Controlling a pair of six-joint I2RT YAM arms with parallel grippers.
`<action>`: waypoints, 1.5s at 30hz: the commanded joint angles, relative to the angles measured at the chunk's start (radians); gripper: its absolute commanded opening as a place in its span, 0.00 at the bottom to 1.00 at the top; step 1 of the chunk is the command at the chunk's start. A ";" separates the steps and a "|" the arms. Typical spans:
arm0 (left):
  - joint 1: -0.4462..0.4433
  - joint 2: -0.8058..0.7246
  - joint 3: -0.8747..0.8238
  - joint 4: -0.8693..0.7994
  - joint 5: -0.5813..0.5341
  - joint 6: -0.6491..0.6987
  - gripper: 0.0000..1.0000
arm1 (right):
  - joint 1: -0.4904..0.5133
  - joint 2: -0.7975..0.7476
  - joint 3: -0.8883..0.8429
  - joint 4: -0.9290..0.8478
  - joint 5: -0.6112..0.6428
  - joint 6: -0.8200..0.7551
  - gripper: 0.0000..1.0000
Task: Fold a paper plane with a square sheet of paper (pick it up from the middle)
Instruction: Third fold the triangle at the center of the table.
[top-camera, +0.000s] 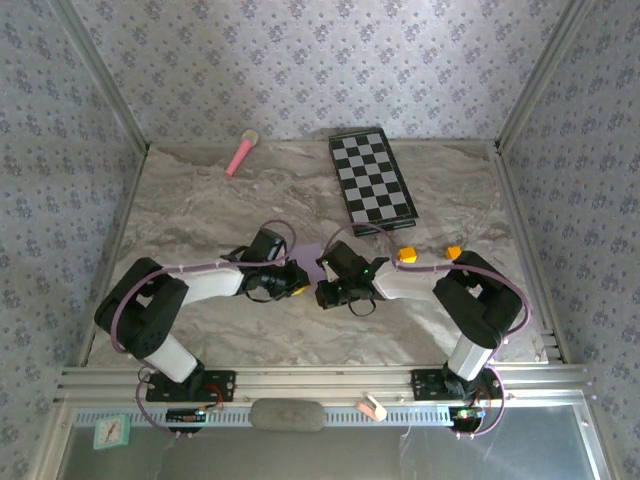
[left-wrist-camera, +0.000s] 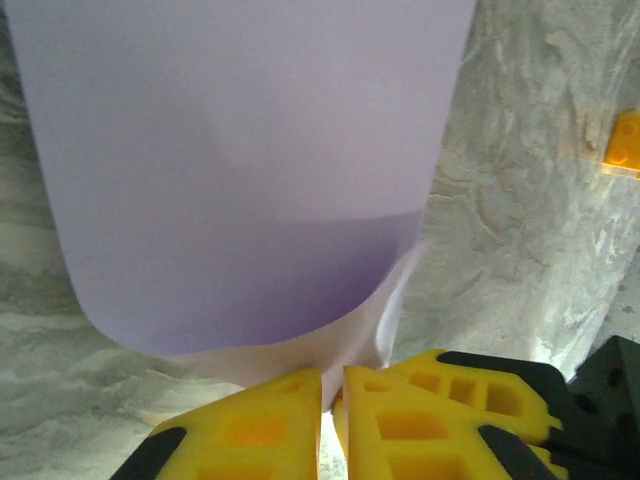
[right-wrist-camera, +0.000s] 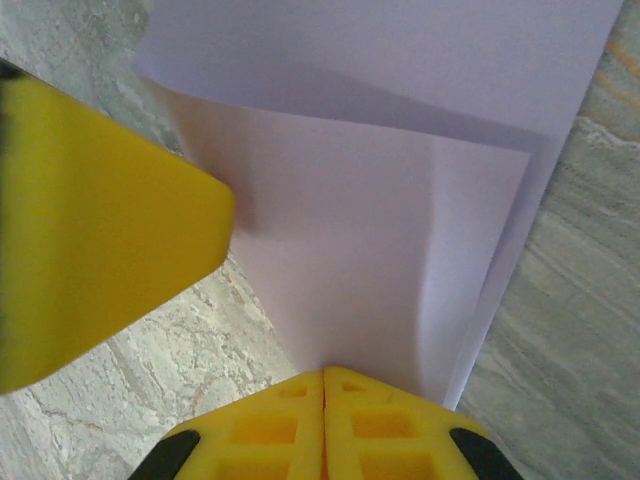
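Note:
The square sheet of paper (top-camera: 309, 256) is pale lilac and sits mid-table between my two grippers. In the left wrist view the sheet (left-wrist-camera: 250, 170) curls up and over itself. My left gripper (left-wrist-camera: 333, 375) is shut on its near edge, with a thin strip of paper pinched between the yellow fingers. In the right wrist view the paper (right-wrist-camera: 380, 240) lies in overlapping layers with a soft fold. My right gripper (right-wrist-camera: 323, 372) is shut on its corner. A yellow finger (right-wrist-camera: 100, 220) of the left gripper looms at the left there. The paper has no dart shape of a paper plane.
A black-and-white checkered board (top-camera: 372, 180) lies at the back right. A pink stick (top-camera: 241, 152) rests by the back wall. Two small yellow blocks (top-camera: 405, 255) (top-camera: 453, 251) sit right of the grippers. The marble table (top-camera: 200, 210) is walled on three sides.

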 joint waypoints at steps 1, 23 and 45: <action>-0.006 0.029 0.034 0.016 0.011 0.031 0.14 | -0.006 0.024 0.009 -0.052 0.013 0.014 0.07; -0.004 0.125 0.093 -0.155 -0.077 0.016 0.12 | -0.012 -0.054 0.002 -0.069 -0.062 -0.006 0.14; 0.010 0.155 0.105 -0.217 -0.095 0.002 0.11 | -0.021 -0.017 -0.082 -0.093 -0.034 0.028 0.12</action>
